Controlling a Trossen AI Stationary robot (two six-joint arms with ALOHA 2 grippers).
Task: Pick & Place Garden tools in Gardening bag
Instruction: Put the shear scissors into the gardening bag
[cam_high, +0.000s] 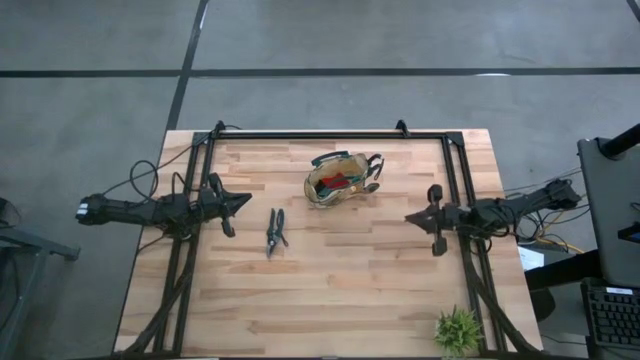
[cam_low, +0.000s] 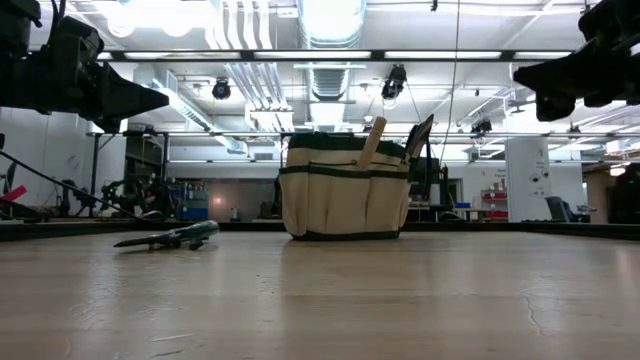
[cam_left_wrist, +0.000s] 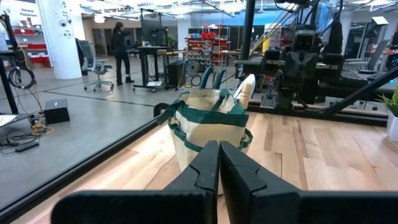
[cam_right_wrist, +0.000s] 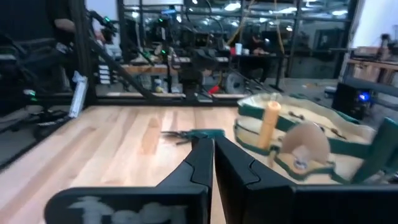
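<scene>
The gardening bag (cam_high: 342, 178) stands on the table (cam_high: 330, 290) toward its far edge, right of centre, with tools inside it. One pair of pruning shears (cam_high: 276, 230) lies on the table to the bag's left and nearer the front, well apart from it. A small plant (cam_high: 458, 329) sits at the front right corner.

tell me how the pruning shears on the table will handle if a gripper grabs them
The pruning shears lie flat, blades open, so they probably won't roll. Metal blades suggest they are stiff and fairly heavy for their size. The slim handles look smooth, so they may pivot or slip in a pinch.
</scene>
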